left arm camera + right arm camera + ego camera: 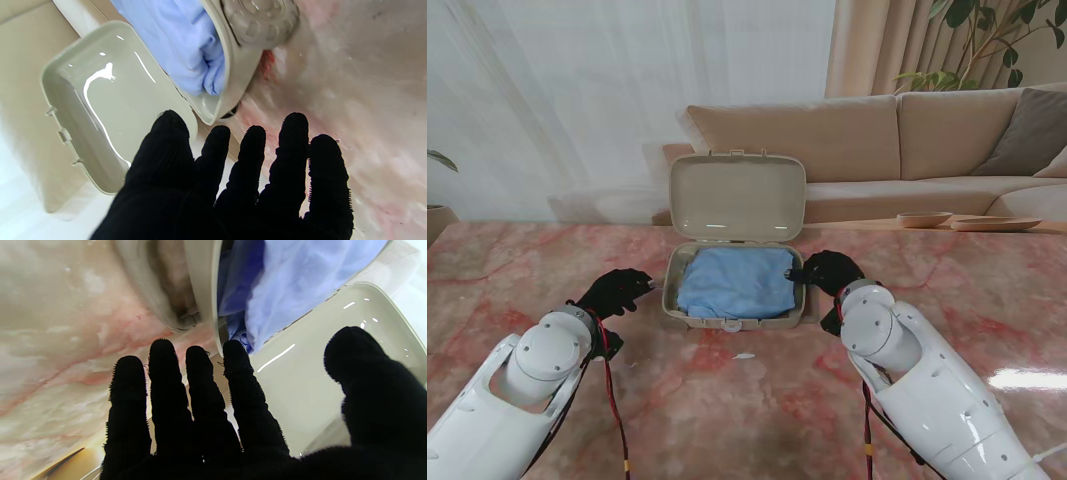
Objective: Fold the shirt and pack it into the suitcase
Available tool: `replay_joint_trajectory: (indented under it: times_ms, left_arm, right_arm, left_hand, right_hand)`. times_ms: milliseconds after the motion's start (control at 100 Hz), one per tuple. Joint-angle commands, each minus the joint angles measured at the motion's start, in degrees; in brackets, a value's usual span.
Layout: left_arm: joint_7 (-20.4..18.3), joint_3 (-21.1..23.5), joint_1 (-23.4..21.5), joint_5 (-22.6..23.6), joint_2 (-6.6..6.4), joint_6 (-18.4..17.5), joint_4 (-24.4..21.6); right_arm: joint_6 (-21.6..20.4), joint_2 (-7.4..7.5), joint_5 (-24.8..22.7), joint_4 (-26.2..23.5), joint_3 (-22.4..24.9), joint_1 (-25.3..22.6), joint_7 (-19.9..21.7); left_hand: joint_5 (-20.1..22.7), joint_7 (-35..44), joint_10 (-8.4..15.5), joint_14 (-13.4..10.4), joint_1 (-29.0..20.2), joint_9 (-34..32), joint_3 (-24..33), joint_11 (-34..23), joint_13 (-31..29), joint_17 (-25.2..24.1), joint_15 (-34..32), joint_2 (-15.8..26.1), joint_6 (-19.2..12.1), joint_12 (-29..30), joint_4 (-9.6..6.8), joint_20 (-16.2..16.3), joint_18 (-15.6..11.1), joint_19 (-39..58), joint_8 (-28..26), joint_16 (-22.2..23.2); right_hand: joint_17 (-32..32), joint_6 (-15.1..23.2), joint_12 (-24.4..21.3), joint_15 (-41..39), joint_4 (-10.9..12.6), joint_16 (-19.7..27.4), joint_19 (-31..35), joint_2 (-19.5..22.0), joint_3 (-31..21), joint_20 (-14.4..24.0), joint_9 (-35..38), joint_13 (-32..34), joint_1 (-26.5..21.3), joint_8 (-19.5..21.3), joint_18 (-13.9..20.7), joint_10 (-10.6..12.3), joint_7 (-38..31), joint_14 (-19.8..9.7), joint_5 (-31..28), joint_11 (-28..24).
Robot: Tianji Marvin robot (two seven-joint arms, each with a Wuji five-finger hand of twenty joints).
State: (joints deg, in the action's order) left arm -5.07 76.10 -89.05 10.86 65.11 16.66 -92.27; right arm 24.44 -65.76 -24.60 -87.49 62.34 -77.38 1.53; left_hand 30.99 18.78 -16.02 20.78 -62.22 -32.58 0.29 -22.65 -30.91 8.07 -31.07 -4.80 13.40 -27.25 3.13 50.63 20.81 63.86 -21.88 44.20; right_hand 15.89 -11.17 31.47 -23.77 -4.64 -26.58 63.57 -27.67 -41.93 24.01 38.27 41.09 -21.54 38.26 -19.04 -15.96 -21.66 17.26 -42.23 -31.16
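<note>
Lying folded inside the open beige plastic suitcase (pixel 732 312) near the far edge of the pink marble surface (pixel 517 270), the light blue shirt (pixel 735 282) fills its base. The black-gloved left hand (pixel 614 292) and right hand (pixel 830 270) flank the case, fingers spread, holding nothing.

A: Surface is a pink-veined marble table (pixel 727 410). Far side: beige sofa (pixel 877 140), grey cushion (pixel 1032 130) at far right.

B: Behind it?

A: Sheer white curtain (pixel 577 90) at left, bright daylight through it; tan drape (pixel 872 45); leafy plant (pixel 987 40) far right. Two shallow dishes (pixel 972 220), possibly wooden, on a ledge at right.
</note>
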Motion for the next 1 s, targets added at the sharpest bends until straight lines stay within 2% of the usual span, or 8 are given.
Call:
replay_joint_trajectory:
  times_ms: [0,360,620,990]
  left_arm:
    - [0.2,-0.2,0.5,-0.1,0.39,0.6,1.0]
    - [-1.4,-1.2,2.3,-3.7,0.6,2.5,3.8]
    - [-2.2,-2.5,3.4,-4.9,0.65,2.6,5.6]
    - [-3.7,-3.9,4.5,-6.3,0.52,1.7,7.6]
  right_arm:
    - [0.9,0.43,-0.4,0.9,0.1,-0.1,1.7]
    - [1.3,0.45,0.2,5.6,-1.0,2.1,2.6]
    - [0.4,0.25,1.5,8.6,-2.8,3.9,3.2]
    - [-1.9,0.14,2.3,9.4,-4.6,4.5,3.4]
  left_hand:
    - [-0.5,-0.6,-0.4,1.8,0.7,-1.1,-2.0,-0.5,0.7,-0.6,-0.8,2.3,0.8,-0.2,-0.51,1.1,1.3,0.5,0.6,0.9]
    - [-0.6,-0.9,-0.6,2.0,0.8,-0.3,-2.1,-0.3,1.1,-0.8,-1.1,2.8,0.7,-0.1,-0.52,1.2,1.3,0.8,0.8,1.0]
    - [-0.7,-0.9,-0.7,2.1,0.9,0.0,-2.1,-0.2,1.3,-1.0,-1.2,2.9,0.7,0.0,-0.51,1.2,1.4,0.9,0.8,1.0]
    - [-0.5,-0.7,-0.6,2.4,0.9,0.2,-2.1,-0.3,1.5,-1.2,-1.2,3.1,0.4,0.0,-0.51,1.2,1.5,1.0,0.7,1.0]
  right_hand:
    - [-2.0,-0.7,-0.1,0.6,1.7,0.4,-1.3,1.2,1.5,1.3,-2.8,-2.6,3.0,1.0,1.7,-0.9,1.3,-1.1,2.5,-0.5]
    - [-4.9,-1.0,-0.5,1.2,2.1,0.6,-3.6,3.0,4.8,2.7,-6.8,-7.1,3.3,1.2,3.0,-1.1,2.9,-1.4,3.3,0.4]
    - [-5.3,-0.6,-1.4,1.8,2.3,0.9,-4.7,3.4,5.6,3.3,-7.3,-7.7,2.9,1.5,3.7,-0.9,2.7,-1.5,2.3,1.4]
    - [-5.4,1.2,-2.0,1.9,2.4,0.9,-5.4,3.9,5.4,4.2,-6.4,-7.6,1.8,2.2,3.7,-0.8,1.3,-1.6,0.3,1.7]
